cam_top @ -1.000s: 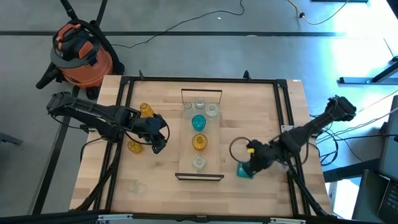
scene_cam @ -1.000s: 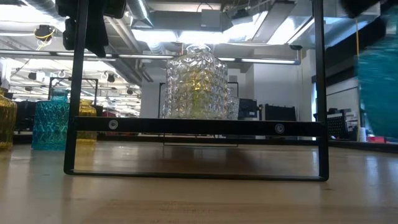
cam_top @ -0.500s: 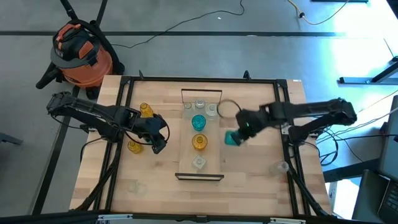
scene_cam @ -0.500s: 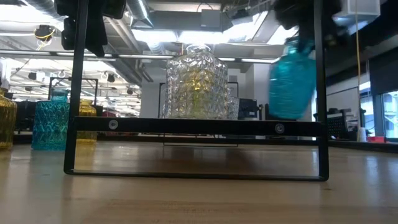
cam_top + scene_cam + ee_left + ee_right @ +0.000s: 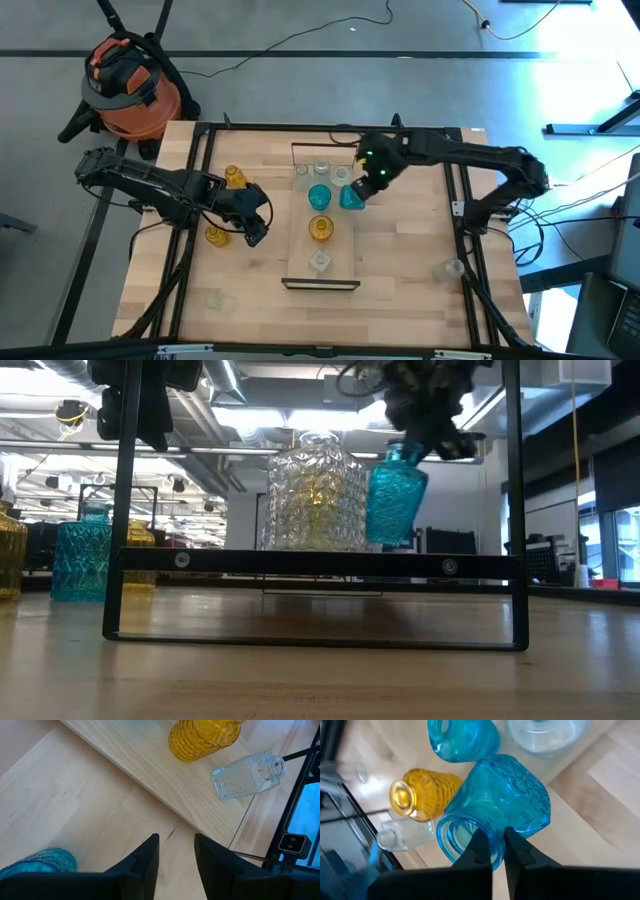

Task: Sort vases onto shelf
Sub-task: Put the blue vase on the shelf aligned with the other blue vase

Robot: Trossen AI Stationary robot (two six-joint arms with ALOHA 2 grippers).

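Note:
The shelf (image 5: 300, 235) is a pale board with wire end frames in the table's middle. On it stand a few clear vases (image 5: 320, 170), a teal one (image 5: 319, 195), an amber one (image 5: 320, 228) and a clear one (image 5: 319, 261). My right gripper (image 5: 362, 186) is shut on another teal vase (image 5: 352, 198) over the shelf's right edge, near its far end. My left gripper (image 5: 256, 228) waits open left of the shelf, beside an amber vase (image 5: 216, 236); a teal vase (image 5: 40, 862) shows just under it in the left wrist view. My right gripper holds the teal vase by its mouth end (image 5: 470, 840). One finger (image 5: 480, 847) lies over the mouth opening and the other (image 5: 517, 851) on the outside of the neck. The vase hangs tilted below the fingers (image 5: 395, 495), lifted clear above the shelf board.
More vases stand on the tabletop: an amber one (image 5: 234, 178) far left, a clear one (image 5: 215, 298) near left, a clear one (image 5: 450, 267) at the right rail. Dark rails run along the table's sides. An orange vacuum (image 5: 128, 85) sits on the floor beyond the far-left corner.
My right gripper has carried the teal vase from the table's near right, up and toward the far-left, across to the shelf's right edge beside the teal and clear vases. The vase stays lifted and now hangs tilted.

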